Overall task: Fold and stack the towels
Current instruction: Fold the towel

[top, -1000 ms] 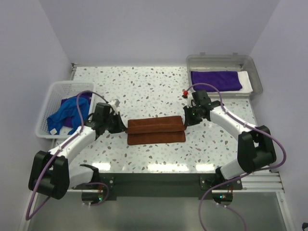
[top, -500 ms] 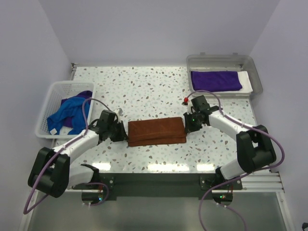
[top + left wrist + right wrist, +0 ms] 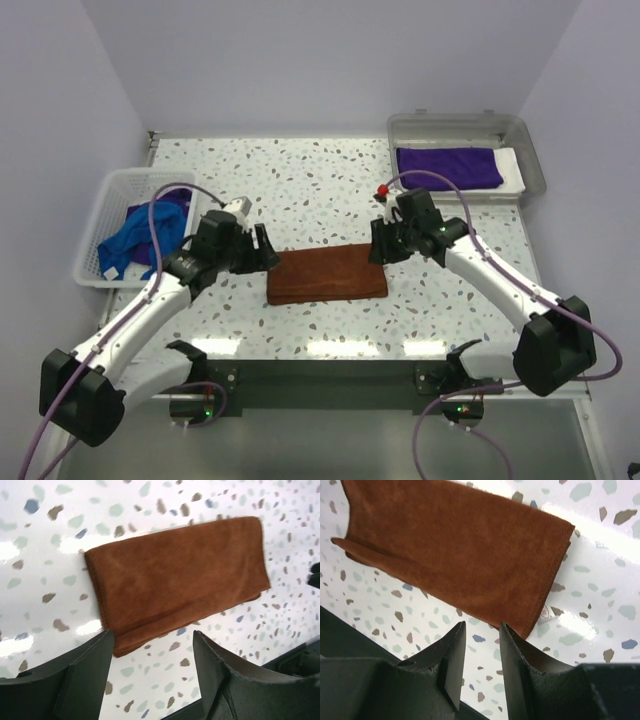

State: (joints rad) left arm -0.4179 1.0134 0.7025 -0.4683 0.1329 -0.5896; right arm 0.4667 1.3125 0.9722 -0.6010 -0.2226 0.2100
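A rust-brown towel (image 3: 326, 274) lies folded into a flat oblong in the middle of the counter (image 3: 320, 190), long side running left to right, with a lower layer peeping out along its near edge. The left hand (image 3: 152, 645) hovers just off the towel's left end, fingers spread wide and holding nothing. The right hand (image 3: 481, 630) hovers at the right end, fingers slightly parted and also empty.

The towel looks light, soft and limp, with a short nap. Lifted from one point, it would likely sag and fall open. The surest hold is probably a pinch through all layers at both short ends.

The counter is glossy white with coloured speckles, so cloth may slide on it. At far right, a grey tray (image 3: 530, 160) holds a folded purple towel (image 3: 447, 167) on a white sheet (image 3: 510, 165). At left, a white basket (image 3: 112, 185) holds a crumpled blue towel (image 3: 135, 235) and another purple one (image 3: 175, 203). Plain pale lilac walls (image 3: 300, 60) enclose the space.
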